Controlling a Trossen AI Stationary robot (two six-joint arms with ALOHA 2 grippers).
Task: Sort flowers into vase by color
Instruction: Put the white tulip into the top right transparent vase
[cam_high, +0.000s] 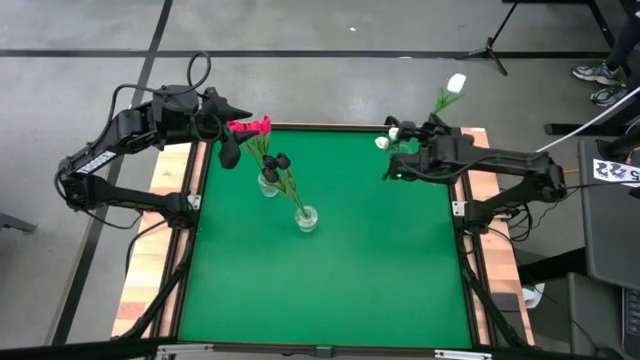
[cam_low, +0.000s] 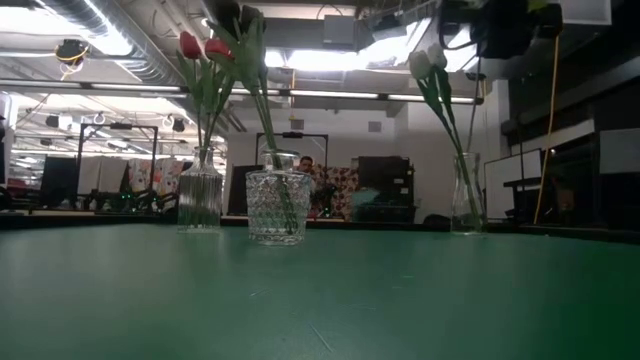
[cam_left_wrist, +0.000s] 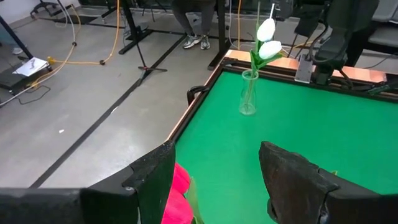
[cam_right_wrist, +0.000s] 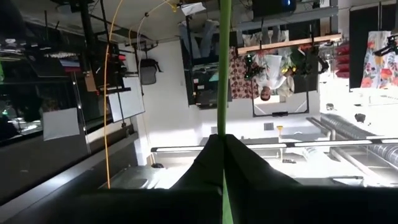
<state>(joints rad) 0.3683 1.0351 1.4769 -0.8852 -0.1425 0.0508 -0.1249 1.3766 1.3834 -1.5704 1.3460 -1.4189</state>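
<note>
Overhead, the green table (cam_high: 330, 270) carries three glass vases: one (cam_high: 268, 185) near the far left with pink-red tulips (cam_high: 250, 127), a second (cam_high: 306, 218) just in front of it with black tulips (cam_high: 277, 162), and a third at the far right edge, largely hidden under the right arm, with white tulips (cam_high: 388, 134). The left gripper (cam_high: 230, 130) hangs above the pink-red heads, and the right gripper (cam_high: 432, 122) holds a white tulip (cam_high: 455, 84) up beyond the table's far edge. From table height, a ribbed vase (cam_low: 200, 199) with red heads (cam_low: 204, 46) stands at the left, a cut-glass tumbler (cam_low: 277, 207) with leaning stems beside it, and a slim vase (cam_low: 466, 196) with white heads (cam_low: 427, 62) well apart at the right; a person sits far behind. The left wrist view shows that arm's fingers (cam_left_wrist: 154, 177) spread apart with pink petals (cam_left_wrist: 176, 196) beside them, and the slim vase (cam_left_wrist: 249, 93) with two white tulips (cam_left_wrist: 267, 38) across the table. The right wrist view shows its fingers (cam_right_wrist: 242, 168) closed on a green stem (cam_right_wrist: 224, 68) running straight up
</note>
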